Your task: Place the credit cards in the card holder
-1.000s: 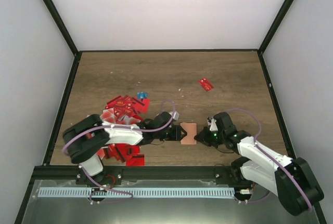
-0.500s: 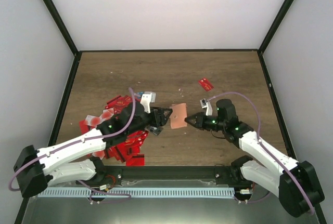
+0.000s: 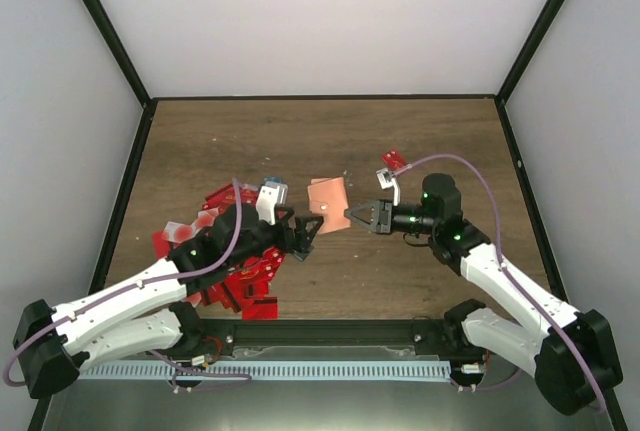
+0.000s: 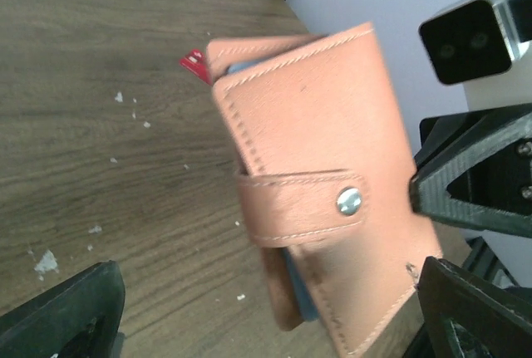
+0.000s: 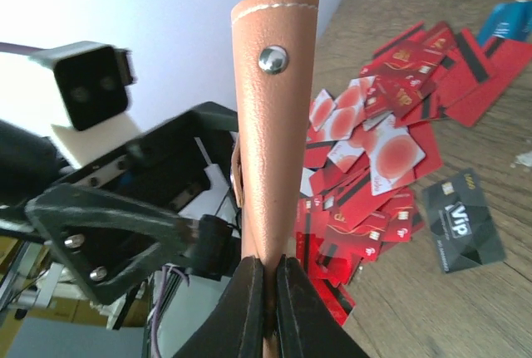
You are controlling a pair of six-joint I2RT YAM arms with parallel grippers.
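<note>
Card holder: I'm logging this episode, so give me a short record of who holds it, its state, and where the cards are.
held by: right tool, shut on one edge of the card holder
strap: snapped closed
left tool: open, facing the holder, not gripping it
credit cards: piled on the table by the left arm
stray red card: lies apart, near the right arm

The top camera sits high at the near edge and looks down over the whole table (image 3: 420, 141). The left wrist camera faces right, close on the card holder (image 4: 316, 175) (its flat face). The right wrist camera faces left, closer still, edge-on, with the credit cards (image 5: 391, 150) beyond. All three share the holder.
</note>
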